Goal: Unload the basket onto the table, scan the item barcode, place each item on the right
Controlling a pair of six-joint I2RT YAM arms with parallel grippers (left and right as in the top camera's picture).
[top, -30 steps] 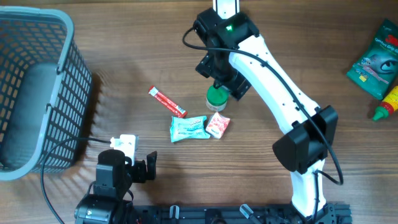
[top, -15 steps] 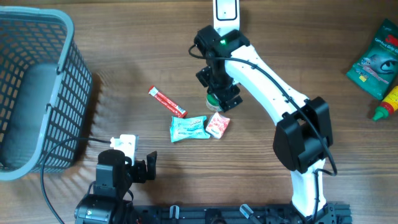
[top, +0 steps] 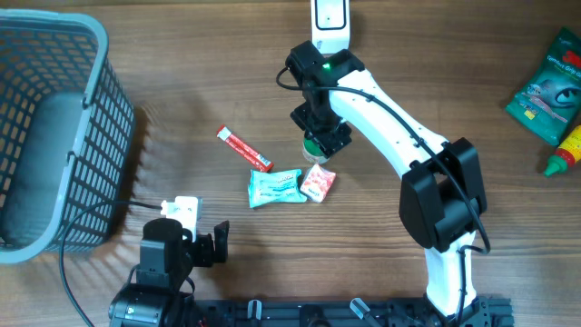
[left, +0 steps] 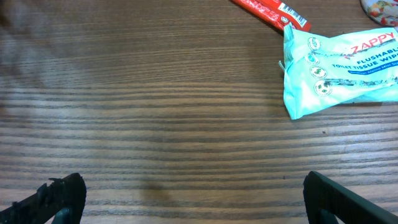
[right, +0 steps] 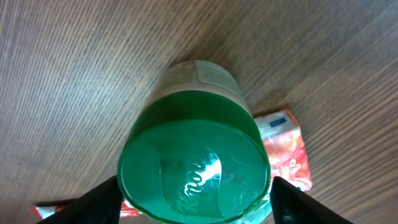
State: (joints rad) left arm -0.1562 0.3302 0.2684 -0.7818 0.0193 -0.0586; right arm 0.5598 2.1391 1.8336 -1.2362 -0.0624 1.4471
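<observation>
At the near table (top: pixel 381 263) edge: left gripper (left: pixel 199 202) over bare wood, jaws wide apart, empty. Beyond it, wipes pack (top: pixel 275 186), with a red-white packet (top: pixel 318 182) just beside its right end and a red sachet (top: pixel 243 148) up-left. Green-lidded jar (right: pixel 194 171) stands upright just behind the packet. Right gripper (right: pixel 196 199) straddles the lid, one finger each side; cannot tell whether they press. Basket (top: pixel 100 109) far left; green pouch (top: pixel 549 86) and yellow bottle (top: pixel 565 150) far right.

A small round jar (right: pixel 194 168) stands upright on the wooden surface (right: pixel 74 74). It has a glossy green lid (raised lettering on top, too blurred to read) and a pale label around its side. It sits just beside a red-and-white sachet (right: pixel 289 146).
</observation>
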